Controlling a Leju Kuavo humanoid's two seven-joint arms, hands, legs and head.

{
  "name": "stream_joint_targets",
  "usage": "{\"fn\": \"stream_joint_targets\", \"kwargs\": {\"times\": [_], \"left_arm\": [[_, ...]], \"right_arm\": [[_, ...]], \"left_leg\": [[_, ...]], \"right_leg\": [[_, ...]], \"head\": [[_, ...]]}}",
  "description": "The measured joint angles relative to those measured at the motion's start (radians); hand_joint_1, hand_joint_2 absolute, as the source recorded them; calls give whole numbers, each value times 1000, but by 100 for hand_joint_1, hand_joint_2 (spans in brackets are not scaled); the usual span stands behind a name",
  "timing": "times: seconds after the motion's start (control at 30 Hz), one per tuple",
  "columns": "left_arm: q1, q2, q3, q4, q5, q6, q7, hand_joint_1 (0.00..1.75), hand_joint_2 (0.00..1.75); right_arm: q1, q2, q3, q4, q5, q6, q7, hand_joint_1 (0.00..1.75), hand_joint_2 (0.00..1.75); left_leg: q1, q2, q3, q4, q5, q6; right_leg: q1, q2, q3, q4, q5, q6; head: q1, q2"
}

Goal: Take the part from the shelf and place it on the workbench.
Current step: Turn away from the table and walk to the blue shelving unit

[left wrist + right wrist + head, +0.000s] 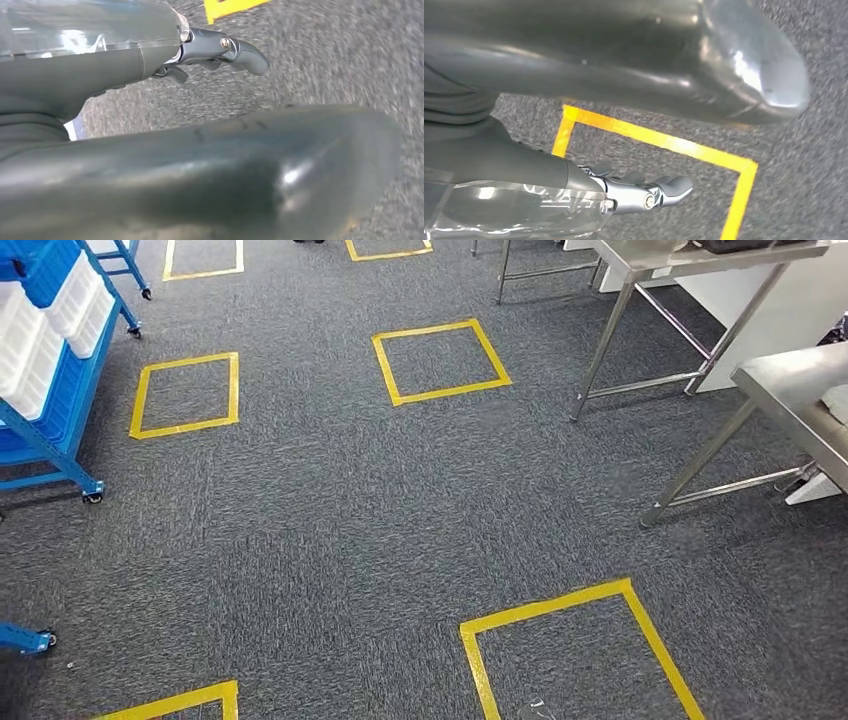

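Note:
A blue wheeled shelf (pixel 62 405) stands at the left edge of the head view, carrying white bins (pixel 35 345) and a blue bin (pixel 40 265); what lies in them is hidden. A steel workbench (pixel 790 380) comes in at the right edge. My left hand (pixel 210 50) hangs over grey carpet with its fingers loosely extended and nothing in them. In the right wrist view my right hand (pixel 639 192) hangs the same way above a yellow tape line, also holding nothing.
A second steel table (pixel 650 265) stands at the back right, its legs reaching down to the carpet. Yellow tape squares (pixel 440 360) (pixel 185 393) (pixel 570 650) mark the grey carpet between shelf and benches. A blue caster foot (pixel 25 640) sits at the lower left.

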Motion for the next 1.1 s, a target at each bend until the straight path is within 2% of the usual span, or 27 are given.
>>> {"fn": "stream_joint_targets", "kwargs": {"times": [0.07, 0.13, 0.17, 0.2, 0.23, 0.27, 0.3, 0.33, 0.37, 0.43, 0.5, 0.53, 0.57, 0.63, 0.67, 0.7, 0.73, 0.77, 0.8, 0.83, 0.87, 0.9, 0.97, 1.0, 1.03, 1.07, 1.1], "left_arm": [[-2, 0, 1, 0, 2, 3, 0, 0, 0], [-2, 0, 2, 0, 2, 5, -2, 0, 0], [-1, 0, 2, 0, 1, 7, -1, 0, 0], [0, 0, 2, 0, 1, 9, 0, 0, 0], [1, 0, 2, 0, 0, 11, 1, 0, 0], [1, -1, 2, 0, 1, 12, 3, 0, 0], [0, -1, 2, 0, 1, 12, 3, 0, 0], [-1, -2, 3, 0, 2, 13, 3, 0, 0], [-1, -2, 3, 0, 3, 14, 3, 0, 0], [-1, -3, 3, 0, 5, 16, 3, 0, 0], [0, -3, 4, 0, 9, 19, 0, 0, 0], [-1, -3, 4, 0, 11, 21, -1, 0, 0], [-2, -3, 4, 0, 13, 23, -2, 0, 0], [-3, -3, 4, 0, 15, 25, -1, 0, 0], [-1, -3, 4, 0, 15, 25, -1, 0, 0], [2, -4, 4, 0, 16, 26, -1, 0, 0], [5, -4, 5, 0, 17, 27, -1, 0, 0], [7, -4, 5, 0, 18, 27, -1, 0, 0], [8, -4, 5, 0, 18, 28, 0, 0, 0], [8, -3, 5, 1, 18, 28, 0, 0, 0], [6, -3, 5, 1, 18, 28, 0, 0, 0], [5, -3, 5, 1, 18, 29, -1, 0, 0], [7, -4, 5, 1, 18, 29, -2, 0, 0], [10, -4, 5, 1, 19, 29, -3, 0, 0], [11, -4, 5, 1, 20, 29, -4, 0, 0], [11, -5, 6, 1, 21, 29, -6, 0, 0], [9, -5, 6, 1, 21, 29, -8, 0, 0]], "right_arm": [[1, 0, 0, 0, 3, 2, 4, 0, 0], [5, 0, 0, 0, 8, 5, 13, 0, 0], [7, 0, 0, 0, 11, 6, 18, 0, 0], [7, 0, 0, 0, 13, 9, 22, 0, 0], [6, 0, 0, 0, 15, 13, 26, 0, 0], [5, 0, 0, 0, 17, 17, 29, 0, 0], [5, 0, 0, 0, 18, 20, 31, 0, 0], [3, 0, 0, 0, 19, 23, 33, 0, 0], [2, 0, 0, 0, 19, 26, 34, 0, 0], [-4, 0, 1, -1, 21, 31, 35, 0, 0], [-8, 0, 1, -2, 22, 35, 35, 0, 0], [-9, 0, 1, -2, 23, 36, 34, 0, 0], [-9, -1, 1, -2, 23, 37, 34, 0, 0], [-9, -1, 1, -2, 23, 39, 36, 0, 0], [-10, -1, 1, -1, 24, 40, 37, 0, 0], [-10, -1, 2, -1, 24, 40, 37, 0, 0], [-12, -1, 2, -1, 25, 40, 38, 0, 0], [-13, 0, 2, -1, 25, 40, 38, 0, 0], [-14, 0, 2, -1, 25, 40, 38, 0, 0], [-17, 1, 2, -1, 25, 40, 38, 0, 0], [-19, 2, 2, 0, 25, 39, 39, 0, 0], [-21, 3, 2, 0, 25, 39, 39, 0, 0], [-27, 4, 3, -1, 26, 40, 39, 0, 0], [-29, 5, 3, -2, 26, 40, 39, 0, 0], [-30, 5, 3, -2, 26, 40, 38, 0, 0], [-30, 4, 3, -2, 26, 40, 37, 0, 0], [-28, 2, 3, -1, 25, 41, 37, 0, 0]], "left_leg": [[2, -23, 1, -6, -3, 14], [1, -50, 4, -6, -9, 19], [1, -64, 9, -6, -12, 18], [1, -78, 16, -5, -15, 15], [2, -92, 25, -4, -19, 11], [4, -105, 33, -3, -26, 5], [4, -117, 39, 0, -34, -2], [4, -128, 42, 2, -41, -8], [5, -137, 43, 3, -48, -15], [8, -154, 46, 1, -58, -28], [10, -120, 42, 28, -67, -37], [9, -91, 22, 72, -77, -41], [8, -59, -18, 138, -90, -42], [7, -36, -130, 287, -113, -42], [5, -33, -179, 329, -102, -38], [2, -32, -211, 333, -68, -32], [-3, -29, -222, 294, -12, -23], [-12, -18, -218, 227, 53, -11], [-25, 2, -206, 173, 97, 2], [-37, 22, -190, 124, 122, 14], [-47, 36, -174, 93, 118, 23], [-52, 39, -158, 78, 98, 29], [-45, 17, -113, 29, 67, 33], [-39, 4, -85, 10, 57, 34], [-33, -8, -54, -8, 47, 34], [-28, -21, -23, -23, 34, 34], [-25, -34, 5, -33, 19, 34]], "right_leg": [[-6, 60, -52, 106, -53, 9], [-10, 81, -129, 246, -97, 13], [-12, 83, -153, 279, -94, 15], [-15, 84, -157, 272, -71, 17], [-19, 88, -140, 223, -29, 19], [-24, 101, -111, 151, 15, 22], [-27, 121, -80, 82, 41, 23], [-30, 138, -56, 32, 52, 21], [-29, 149, -43, 8, 46, 16], [-23, 140, -32, 2, 27, -1], [-22, 120, -10, -6, 13, -20], [-21, 108, 6, -11, 3, -27], [-18, 95, 23, -14, -8, -33], [-11, 69, 56, -16, -37, -38], [-8, 57, 74, -16, -53, -39], [-5, 46, 96, -18, -71, -40], [-4, 36, 120, -22, -88, -40], [-3, 25, 147, -28, -106, -40], [-2, 15, 171, -40, -120, -38], [-1, 6, 193, -56, -131, -33], [0, -6, 212, -77, -137, -28], [3, -15, 228, -97, -134, -22], [4, -23, 241, -85, -100, -10], [5, -7, 219, -31, -69, -6], [2, 17, 174, 47, -42, -3], [-2, 46, 113, 133, -34, -2], [-5, 69, 46, 204, -48, 0]], "head": [[0, 0], [0, 0], [0, 0], [0, 0], [0, 0], [0, 0], [0, 0], [0, 0], [0, 0], [0, 0], [0, 0], [-1, 0], [-1, 0], [-1, 0], [-1, 0], [-1, 0], [-1, 0], [-1, 0], [-1, 0], [-1, 0], [-1, 0], [-1, 0], [-1, 0], [-1, 0], [-1, 0], [-1, 0], [-1, 0]]}}
